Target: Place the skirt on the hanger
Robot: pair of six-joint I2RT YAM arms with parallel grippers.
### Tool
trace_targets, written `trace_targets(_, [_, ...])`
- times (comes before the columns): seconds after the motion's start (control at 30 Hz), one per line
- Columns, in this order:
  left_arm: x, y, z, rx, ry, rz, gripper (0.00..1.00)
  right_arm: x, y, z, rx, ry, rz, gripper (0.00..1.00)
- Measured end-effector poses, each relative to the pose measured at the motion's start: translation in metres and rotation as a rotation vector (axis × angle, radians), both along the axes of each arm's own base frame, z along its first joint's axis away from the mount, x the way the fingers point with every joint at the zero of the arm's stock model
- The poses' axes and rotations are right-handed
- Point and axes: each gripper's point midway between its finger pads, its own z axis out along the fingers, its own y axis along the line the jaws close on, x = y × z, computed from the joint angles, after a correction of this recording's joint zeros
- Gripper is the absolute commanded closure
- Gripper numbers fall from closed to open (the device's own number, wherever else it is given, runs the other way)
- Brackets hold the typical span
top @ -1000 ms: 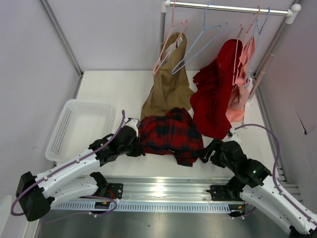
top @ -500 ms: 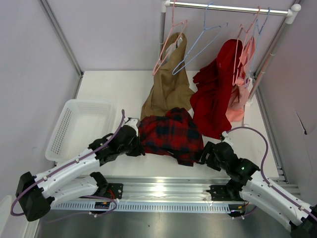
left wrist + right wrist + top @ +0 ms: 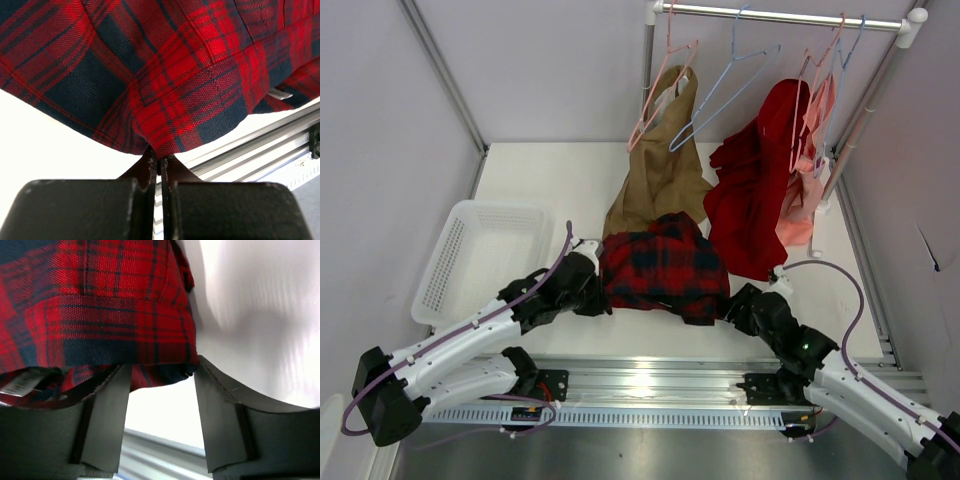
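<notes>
Plaid cloth fills both wrist views, and that's where you get your detail. Your left wrist camera has the left gripper (image 3: 159, 162) pressed fully together, with a small tuck of the skirt (image 3: 150, 65) hem nipped at its tips. Your right wrist camera shows the right gripper (image 3: 162, 376) with jaws standing apart. The skirt's corner hem lies across the tips, white surface shows in the gap, and nothing is pinched. A white label (image 3: 20, 385) peeks from under the hem at 9 o'clock.

Overhead you lose the jaws but gain the layout. The skirt (image 3: 663, 265) lies bunched at the near middle of the table (image 3: 550, 190), with the left gripper (image 3: 598, 288) at its 8 o'clock edge and the right gripper (image 3: 732, 305) at its 4 o'clock corner.

The light-blue hanger (image 3: 725, 90) hangs on the clothes rail (image 3: 780, 15), at 1 o'clock from the skirt and well apart from it. A tan garment (image 3: 660, 170) drops from a pink hanger (image 3: 660, 95) at 12 o'clock, its bottom meeting the skirt's far edge. A bright red garment (image 3: 755, 190) hangs at 2 o'clock. A white basket (image 3: 470, 260) sits at 9 o'clock.

You've got a white tabletop, pale lilac walls and an aluminium track (image 3: 650, 385) along the near edge.
</notes>
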Motion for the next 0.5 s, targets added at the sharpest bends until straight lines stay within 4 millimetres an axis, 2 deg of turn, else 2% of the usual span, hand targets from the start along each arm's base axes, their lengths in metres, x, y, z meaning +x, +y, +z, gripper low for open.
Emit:
trace_targets(0.07, [-0.001, 0.0, 0.0, 0.0, 0.002, -0.003, 1.0, 0.006, -0.005, 0.007, -0.008, -0.047, -0.024, 0.47])
trace_targets(0.1, [-0.001, 0.0, 0.0, 0.002, 0.002, -0.006, 1.0, 0.009, -0.007, 0.011, -0.014, -0.072, -0.036, 0.39])
trace_targets(0.13, [-0.001, 0.0, 0.0, 0.004, 0.003, -0.009, 1.0, 0.013, -0.01, 0.016, -0.019, -0.098, -0.049, 0.36])
trace_targets(0.23, [-0.002, 0.001, 0.0, 0.007, 0.005, -0.01, 1.0, 0.02, -0.016, 0.023, -0.043, -0.136, -0.072, 0.3])
trace_targets(0.37, [-0.003, 0.002, 0.0, 0.012, 0.008, -0.013, 1.0, 0.024, -0.017, 0.018, -0.061, -0.129, -0.078, 0.27])
trace_targets(0.5, [-0.003, 0.002, 0.002, 0.014, 0.008, -0.018, 1.0, 0.026, -0.017, 0.003, -0.07, -0.111, -0.082, 0.23])
